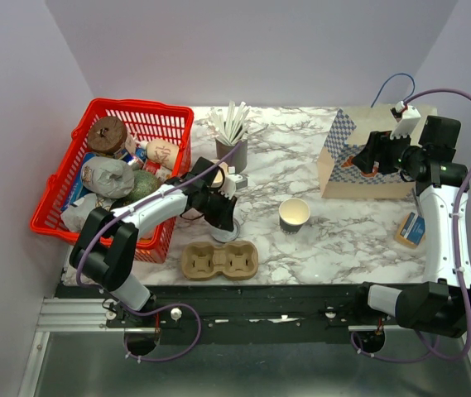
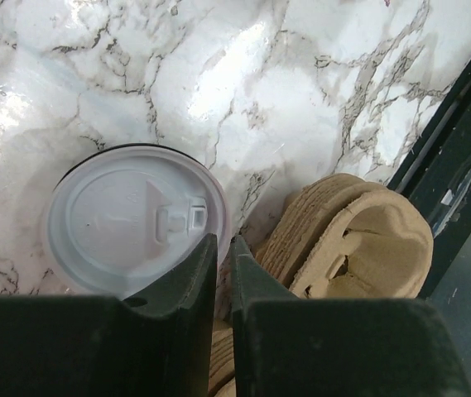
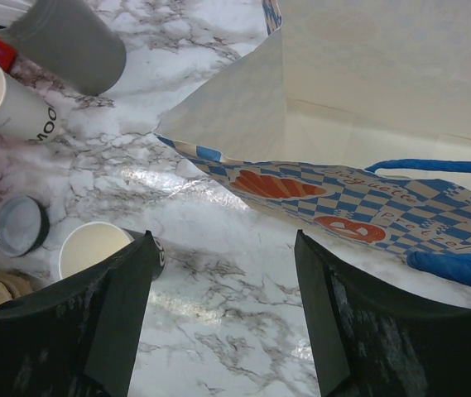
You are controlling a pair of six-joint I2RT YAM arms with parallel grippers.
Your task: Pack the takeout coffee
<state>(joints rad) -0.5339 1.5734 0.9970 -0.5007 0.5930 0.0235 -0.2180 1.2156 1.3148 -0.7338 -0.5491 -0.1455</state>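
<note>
A loose white cup lid lies on the marble, and the left wrist view looks straight down on it. My left gripper (image 2: 223,246) hovers over the lid's right edge, its jaws a narrow slit apart with nothing between them. In the top view that gripper (image 1: 221,217) covers part of the lid (image 1: 224,237). The lid also shows small in the right wrist view (image 3: 20,225). My right gripper (image 3: 227,240) is open and empty above the marble, in front of the paper bag (image 3: 367,198), whose mouth faces it. From above, the right gripper (image 1: 361,159) sits at the bag (image 1: 334,157).
A brown pulp cup carrier (image 1: 218,260) lies just in front of the loose lid, close beside it (image 2: 359,240). An open cream paper cup (image 1: 294,213) stands mid-table. A grey holder of white straws (image 1: 231,147) is behind, a full red basket (image 1: 53,194) at left, a small blue box (image 1: 411,229) at right.
</note>
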